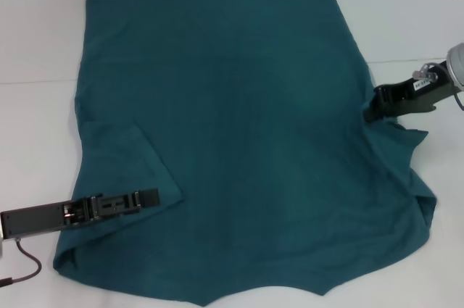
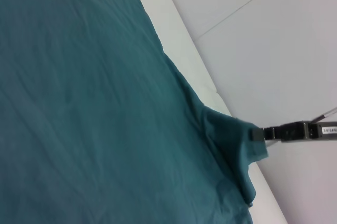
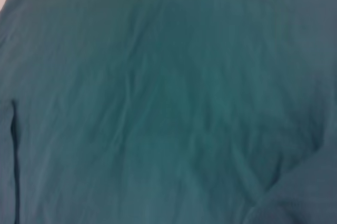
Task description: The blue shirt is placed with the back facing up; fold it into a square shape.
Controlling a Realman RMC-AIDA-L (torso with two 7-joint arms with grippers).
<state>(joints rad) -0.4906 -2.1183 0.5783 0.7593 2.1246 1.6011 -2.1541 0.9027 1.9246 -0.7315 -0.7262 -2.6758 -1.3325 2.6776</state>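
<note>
shirt (image 1: 246,141) flat, fingers (image 1: 148,197) on sleeve

Plain white table (image 1: 43,40) under even light — pale floor (image 2: 274,39) beyond, thin seam lines.

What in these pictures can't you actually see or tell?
- Blue shirt: its front lies face down on the white table. Its near edge lies just inside the head view's lower edge.
- Left gripper: hovers over the folded-in left sleeve; head view doesn't show how high.
- Right gripper: at the shirt's right edge; cloth covers its tip.
- Right wrist view: only cloth, no gripper.
</note>
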